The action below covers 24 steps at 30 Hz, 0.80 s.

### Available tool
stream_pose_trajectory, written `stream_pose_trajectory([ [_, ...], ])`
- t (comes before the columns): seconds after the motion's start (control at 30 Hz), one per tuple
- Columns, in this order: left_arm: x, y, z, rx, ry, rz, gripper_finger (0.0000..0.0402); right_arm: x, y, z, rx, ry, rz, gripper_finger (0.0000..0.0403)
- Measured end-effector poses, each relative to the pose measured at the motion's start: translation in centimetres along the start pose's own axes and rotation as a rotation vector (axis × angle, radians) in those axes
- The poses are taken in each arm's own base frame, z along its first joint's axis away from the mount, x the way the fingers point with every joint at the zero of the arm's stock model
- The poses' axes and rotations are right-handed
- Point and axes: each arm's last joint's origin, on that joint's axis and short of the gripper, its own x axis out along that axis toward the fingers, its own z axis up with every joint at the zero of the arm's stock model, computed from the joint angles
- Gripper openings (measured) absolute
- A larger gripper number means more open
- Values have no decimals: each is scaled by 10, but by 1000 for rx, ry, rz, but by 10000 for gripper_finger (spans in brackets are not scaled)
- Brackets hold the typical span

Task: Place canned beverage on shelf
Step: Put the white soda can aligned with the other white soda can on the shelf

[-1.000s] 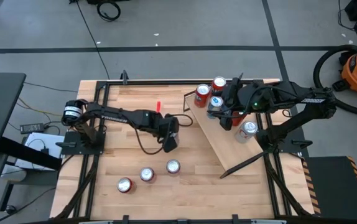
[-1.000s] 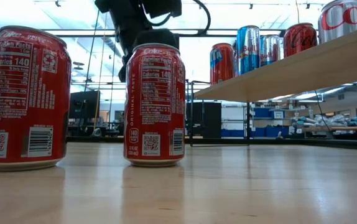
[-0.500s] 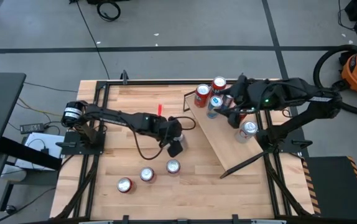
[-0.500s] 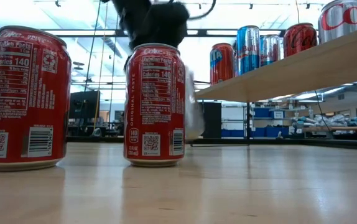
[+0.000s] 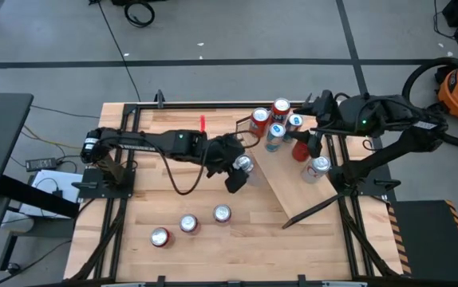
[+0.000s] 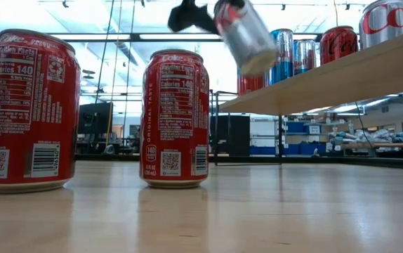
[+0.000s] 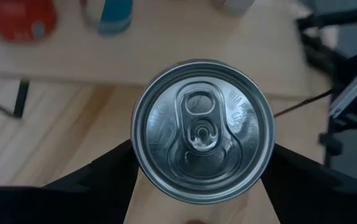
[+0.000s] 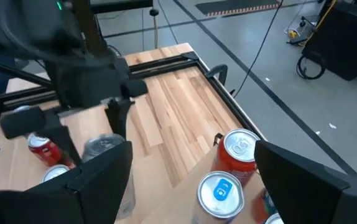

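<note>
The left gripper (image 5: pixel 239 169) is holding a silver can (image 5: pixel 244 164) between its two fingers (image 7: pixel 104 180), lifted off the table (image 5: pixel 173 207) and tilted in the low view, just beside the lower left edge of the shelf (image 5: pixel 293 191). In the left wrist view the can's top (image 7: pixel 203 129) is facing the camera, with a finger pressing on either side.

The shelf is sloping across the right half of the table. Cans are crowding its far end: a red can (image 5: pixel 259 122), another red can (image 5: pixel 281 107), a blue-topped can (image 5: pixel 276 132) and a second blue-topped can (image 5: pixel 294 122), then a red can (image 5: pixel 300 149) and a silver-topped can (image 5: pixel 319 166) further along near the right edge. The lower stretch of the board is showing bare wood.

The right gripper (image 5: pixel 315 127) is hanging over the far right end of the shelf, above the cluster of cans, its fingers (image 8: pixel 97 180) spread wide and gripping nothing.

On the table near the front, three more cans are standing in a row: one (image 5: pixel 222 213), one (image 5: pixel 187 223) and one (image 5: pixel 159 237), well apart from the shelf. A small red mark (image 5: pixel 203 123) is showing on the left arm.
</note>
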Motion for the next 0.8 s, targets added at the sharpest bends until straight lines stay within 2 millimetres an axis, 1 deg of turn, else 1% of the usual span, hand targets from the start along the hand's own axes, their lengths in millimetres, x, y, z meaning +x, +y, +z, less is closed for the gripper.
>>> stream_pose_trajectory([
  [0.13, -8, -12, 19, 18, -50, -31, 307, -1, -1, -1, -7, 7, -18, 348],
  [0.23, -6, -18, 30, 18, -52, -31, 307, -2, -3, -3, -16, 12, -49, 348],
  [0.3, -3, -21, 38, 16, -57, -32, 307, -5, -7, -5, -8, 11, -108, 348],
  [0.4, 4, -27, 46, 18, -67, -40, 307, -15, -14, -6, 26, -26, -172, 348],
  [0.57, 20, -35, 51, 43, -67, -61, 307, -31, -23, -5, 86, -101, -208, 348],
  [0.67, 29, -37, 52, 46, -72, -85, 307, -39, -28, -6, 101, -118, -186, 348],
  [0.8, 37, -37, 49, 73, -53, -85, 307, -45, -26, -11, 68, -59, -16, 348],
])
